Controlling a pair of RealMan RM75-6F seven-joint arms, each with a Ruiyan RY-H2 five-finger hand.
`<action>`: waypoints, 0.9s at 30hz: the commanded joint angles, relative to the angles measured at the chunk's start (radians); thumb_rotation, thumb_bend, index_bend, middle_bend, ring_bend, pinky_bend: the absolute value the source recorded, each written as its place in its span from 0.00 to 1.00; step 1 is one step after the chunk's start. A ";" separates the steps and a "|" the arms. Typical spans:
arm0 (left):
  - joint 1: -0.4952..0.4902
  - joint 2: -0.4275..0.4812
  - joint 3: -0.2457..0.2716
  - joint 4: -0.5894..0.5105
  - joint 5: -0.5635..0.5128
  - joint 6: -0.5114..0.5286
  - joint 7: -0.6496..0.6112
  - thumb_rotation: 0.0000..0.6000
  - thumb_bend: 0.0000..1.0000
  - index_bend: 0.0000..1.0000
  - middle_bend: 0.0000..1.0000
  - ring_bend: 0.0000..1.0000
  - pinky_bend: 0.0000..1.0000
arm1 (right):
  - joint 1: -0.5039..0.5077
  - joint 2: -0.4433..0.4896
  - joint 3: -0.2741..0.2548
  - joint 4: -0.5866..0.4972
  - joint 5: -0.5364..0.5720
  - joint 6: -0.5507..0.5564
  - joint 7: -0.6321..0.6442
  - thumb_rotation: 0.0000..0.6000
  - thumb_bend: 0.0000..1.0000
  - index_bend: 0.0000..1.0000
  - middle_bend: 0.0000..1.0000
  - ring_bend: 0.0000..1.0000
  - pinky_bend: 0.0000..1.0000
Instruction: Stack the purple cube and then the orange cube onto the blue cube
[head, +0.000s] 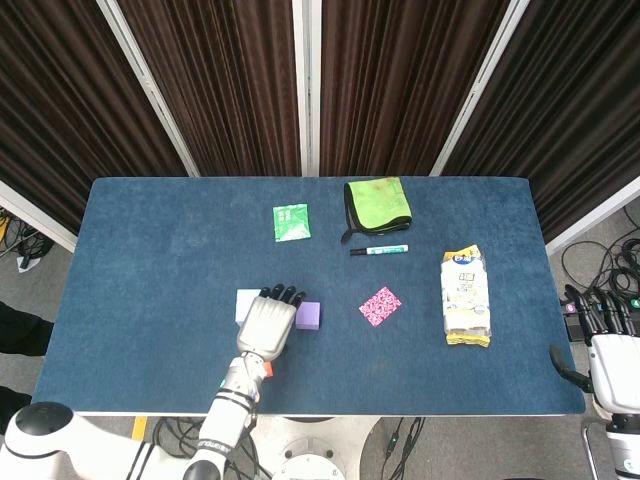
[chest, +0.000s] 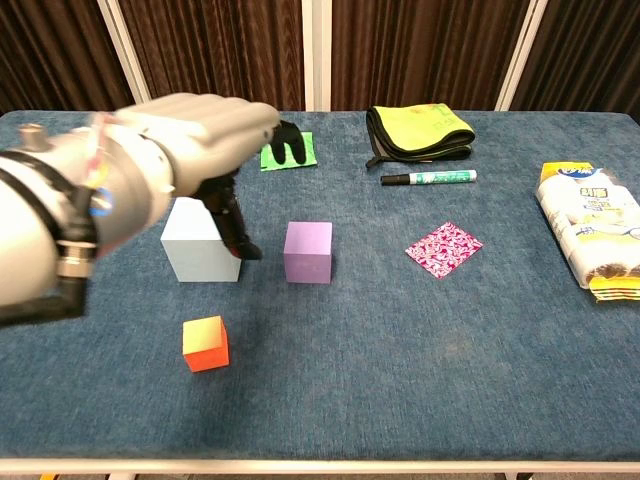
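Observation:
The pale blue cube (chest: 198, 257) stands left of the purple cube (chest: 308, 252), with the small orange cube (chest: 205, 343) nearer the front edge. My left hand (chest: 190, 135) hovers over the blue cube, holding nothing, with its dark fingers (chest: 290, 143) spread and reaching toward the purple cube. From the head view the left hand (head: 268, 325) covers most of the blue cube (head: 244, 303) and part of the orange cube (head: 267, 369); the purple cube (head: 309, 316) lies just right of it. My right hand (head: 612, 352) stays open beyond the table's right edge.
A green packet (head: 291, 221), a folded green cloth (head: 377, 203) and a marker (head: 379, 249) lie toward the back. A pink patterned square (head: 380, 306) and a snack bag (head: 466, 296) sit to the right of the cubes.

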 joint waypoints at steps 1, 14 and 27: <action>-0.042 -0.047 -0.011 0.062 -0.026 0.005 0.014 1.00 0.13 0.28 0.33 0.20 0.27 | -0.009 0.004 -0.002 0.008 -0.013 0.017 0.020 1.00 0.27 0.00 0.17 0.00 0.00; -0.135 -0.147 -0.047 0.314 -0.113 -0.051 0.000 1.00 0.14 0.28 0.35 0.20 0.27 | -0.007 0.010 -0.001 0.008 -0.010 0.005 0.029 1.00 0.27 0.00 0.17 0.00 0.00; -0.176 -0.179 -0.066 0.410 -0.150 -0.099 -0.059 1.00 0.15 0.29 0.40 0.22 0.27 | -0.001 0.002 0.002 0.008 -0.001 -0.009 0.012 1.00 0.27 0.00 0.16 0.00 0.00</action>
